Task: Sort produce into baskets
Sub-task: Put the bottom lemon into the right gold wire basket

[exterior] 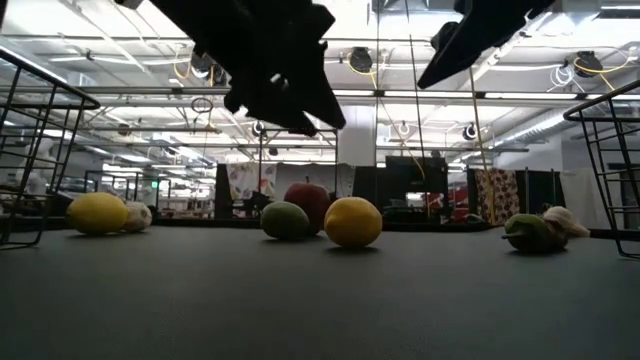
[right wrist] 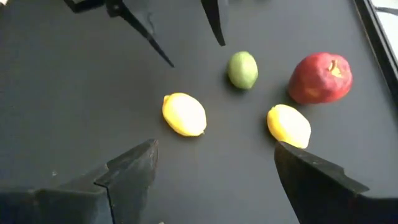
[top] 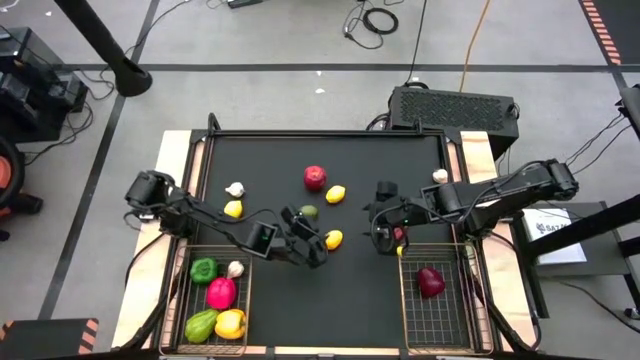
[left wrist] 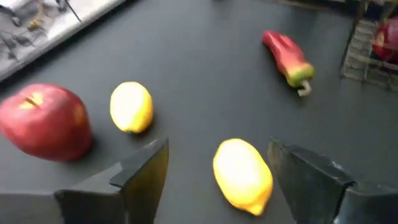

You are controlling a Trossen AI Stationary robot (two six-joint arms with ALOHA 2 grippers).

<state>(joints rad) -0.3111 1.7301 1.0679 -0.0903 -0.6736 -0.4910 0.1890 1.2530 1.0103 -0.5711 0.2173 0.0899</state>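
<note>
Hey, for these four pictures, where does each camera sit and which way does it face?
High view: overhead, looking down at the black table; both arms show.
Low view: table height, facing the room; grippers hang above.
Left wrist view: over the open left gripper, toward a yellow lemon.
Right wrist view: over the open right gripper, facing the left arm.
Shared: both wrist views show the red apple.

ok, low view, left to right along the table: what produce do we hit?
Lemon with a garlic bulb just behind it → lime → yellow lemon → a greenish piece with a pale piece behind it, both too dim to name. The red apple overlaps the lime and lemon, so it is left out.
</note>
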